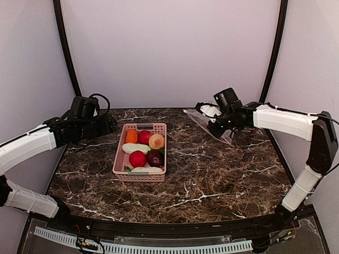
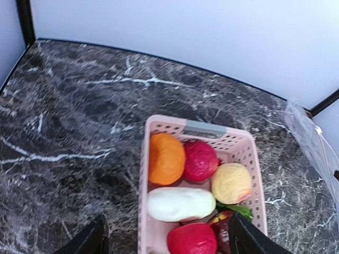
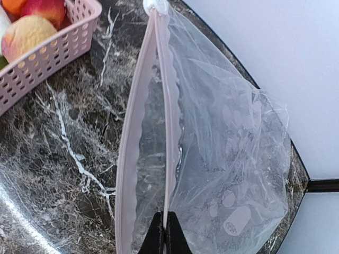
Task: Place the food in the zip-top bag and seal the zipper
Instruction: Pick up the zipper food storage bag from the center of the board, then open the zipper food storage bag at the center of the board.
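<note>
Top view: the right fingers [image 1: 217,127] hold the bag [image 1: 197,119] lifted near the bench's [image 1: 212,180] far right corner. The food [image 1: 143,151] sits in the basket [image 1: 121,159] mid-bench.

Left wrist: the left fingers [image 2: 246,238] hang spread wide above the basket, seemingly ready to pick.

Right wrist: the fingers pinch one zipper [image 3: 168,132] lip, likely to keep the mouth open.

White arms [image 1: 26,147], blk joints [image 1: 322,143], blk L hand [image 2: 168,241], R hand [image 3: 164,235], cable [image 1: 104,100] prob. blk
</note>
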